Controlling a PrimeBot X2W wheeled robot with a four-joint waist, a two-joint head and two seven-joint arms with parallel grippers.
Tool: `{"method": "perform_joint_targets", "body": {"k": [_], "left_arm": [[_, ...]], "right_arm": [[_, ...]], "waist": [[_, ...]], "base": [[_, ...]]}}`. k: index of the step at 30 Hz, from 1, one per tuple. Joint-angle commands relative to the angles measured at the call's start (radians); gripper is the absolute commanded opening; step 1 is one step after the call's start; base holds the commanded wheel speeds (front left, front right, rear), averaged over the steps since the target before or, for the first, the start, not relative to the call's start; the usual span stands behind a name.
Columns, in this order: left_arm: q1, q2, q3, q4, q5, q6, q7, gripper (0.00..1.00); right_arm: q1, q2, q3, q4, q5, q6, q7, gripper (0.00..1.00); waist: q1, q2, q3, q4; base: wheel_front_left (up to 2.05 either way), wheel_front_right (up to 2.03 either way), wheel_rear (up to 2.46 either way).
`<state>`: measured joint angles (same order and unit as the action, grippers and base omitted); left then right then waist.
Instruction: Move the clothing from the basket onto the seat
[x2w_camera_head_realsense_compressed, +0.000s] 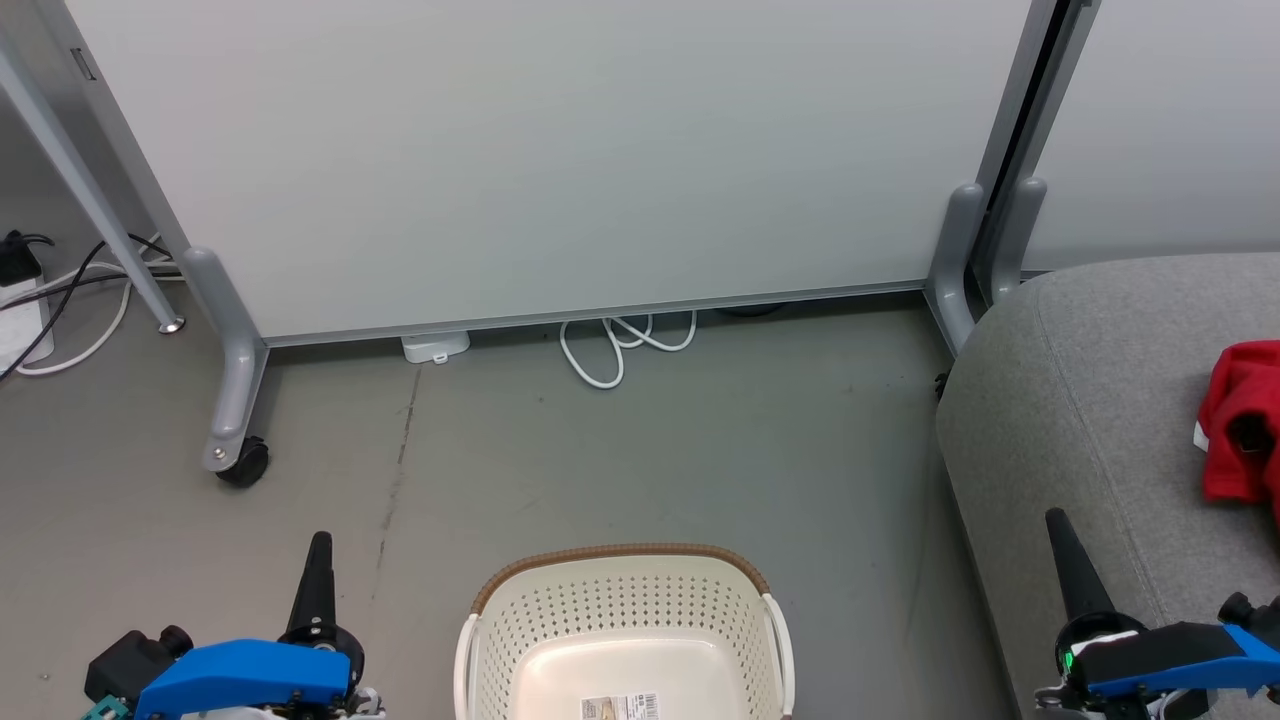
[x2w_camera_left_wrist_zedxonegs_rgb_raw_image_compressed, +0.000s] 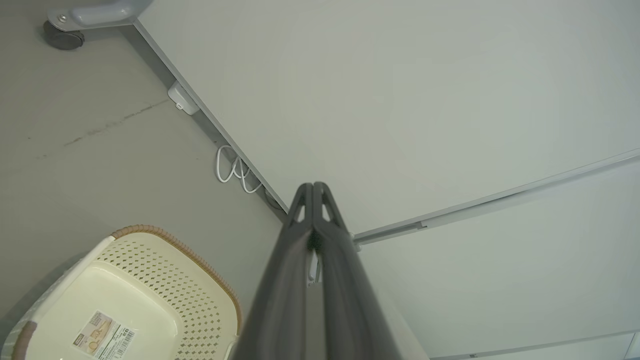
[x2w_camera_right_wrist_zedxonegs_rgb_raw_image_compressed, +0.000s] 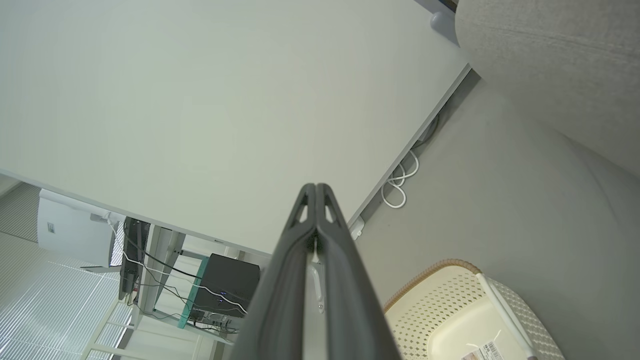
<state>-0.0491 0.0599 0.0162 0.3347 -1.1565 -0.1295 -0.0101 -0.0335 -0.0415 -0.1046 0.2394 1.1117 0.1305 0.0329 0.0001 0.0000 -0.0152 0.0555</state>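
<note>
The red clothing (x2w_camera_head_realsense_compressed: 1243, 420) lies bunched on the grey seat (x2w_camera_head_realsense_compressed: 1080, 400), at the far right of my head view. The cream laundry basket (x2w_camera_head_realsense_compressed: 620, 598) stands on the floor between my arms, left of the seat, with a label on its bare bottom. My left gripper (x2w_camera_head_realsense_compressed: 320, 560) and right gripper (x2w_camera_head_realsense_compressed: 1062, 545) are both clenched, fingers pressed together, pointing toward the white partition (x2w_camera_head_realsense_compressed: 560, 160).

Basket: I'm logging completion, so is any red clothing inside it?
No, the basket has a bare floor with one label sticker, while the clothing lies on the seat.
</note>
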Motion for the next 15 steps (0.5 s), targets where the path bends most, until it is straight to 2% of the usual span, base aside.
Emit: {"method": "perform_joint_targets", "body": {"k": [1, 15], "left_arm": [[-0.029, 0.001, 0.007, -0.015, -0.021, -0.001, 0.005, 0.00], [-0.040, -0.002, 0.034, -0.038, -0.146, -0.001, 0.040, 0.00]], "right_arm": [[-0.021, -0.008, -0.002, -0.006, 0.026, 0.000, 0.003, 0.00], [-0.038, -0.009, -0.005, -0.003, 0.162, 0.000, 0.026, 0.00]], "waist": [[0.0000, 0.0000, 0.000, -0.001], [-0.0001, 0.0000, 0.005, -0.014]], "base": [[0.00, 0.00, 0.00], [0.00, 0.00, 0.00]]}}
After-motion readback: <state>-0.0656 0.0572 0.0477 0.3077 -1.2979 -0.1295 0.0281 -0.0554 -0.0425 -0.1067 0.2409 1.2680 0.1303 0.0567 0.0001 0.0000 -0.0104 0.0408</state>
